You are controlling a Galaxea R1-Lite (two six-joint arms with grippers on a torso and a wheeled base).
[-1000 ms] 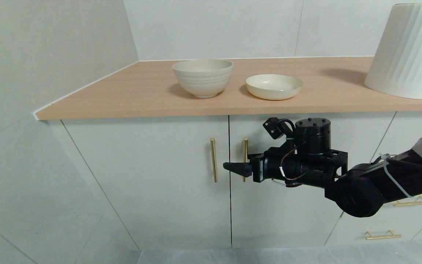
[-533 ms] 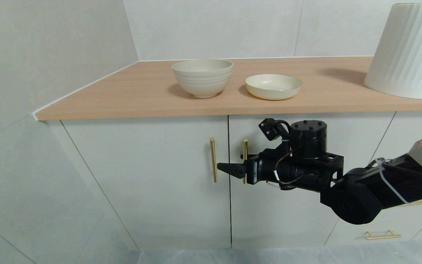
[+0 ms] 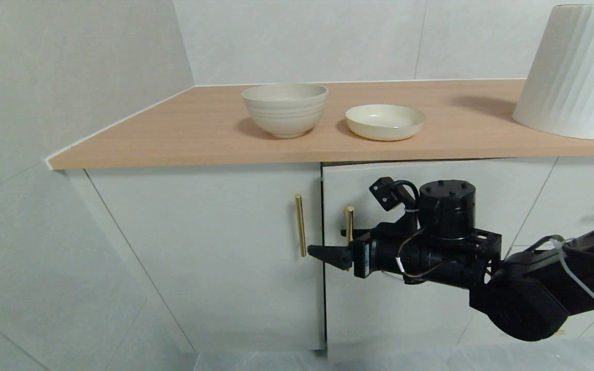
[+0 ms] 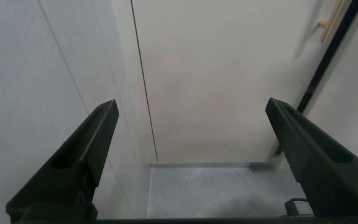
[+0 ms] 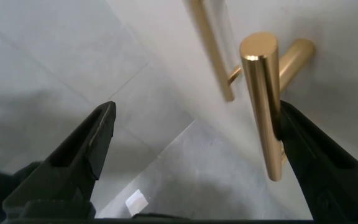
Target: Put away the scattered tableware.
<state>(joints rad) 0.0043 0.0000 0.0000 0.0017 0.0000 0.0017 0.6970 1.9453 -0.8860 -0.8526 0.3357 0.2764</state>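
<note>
Nearest, the left gripper (image 4: 191, 162) faces the foot of the white cabinet (image 4: 216, 81) and a strip of grey floor (image 4: 210, 193), its black jaws spread wide apart. The right gripper (image 3: 320, 253) is held out in front of the cabinet at the seam between the two doors, its arm coming in from the right. Its jaws stand wide open as well, and the round brass bar handle (image 5: 263, 106) of the right-hand door lies between them, close against one finger (image 5: 316, 168); whether it touches that finger I cannot tell. The right-hand door (image 3: 379, 319) is ajar, its top edge standing out from the frame with a dark gap beneath the worktop. Just left of the seam, the left-hand door (image 3: 209, 257) sits flush, and its own slim brass bar handle (image 3: 300, 224) stands upright beside the seam.

Above the doors runs the light wooden worktop (image 3: 173, 139). The tableware stands on it, set back from its near edge: a deep beige ribbed ceramic bowl (image 3: 285, 109) on the left and, near it on the right but apart from it, a shallow cream round dish (image 3: 385, 121), both upright. Farther right a tall white ribbed cylinder (image 3: 570, 72) stands on the worktop, well apart from the dish. Pale grey wall tiles (image 3: 302, 36) rise behind
</note>
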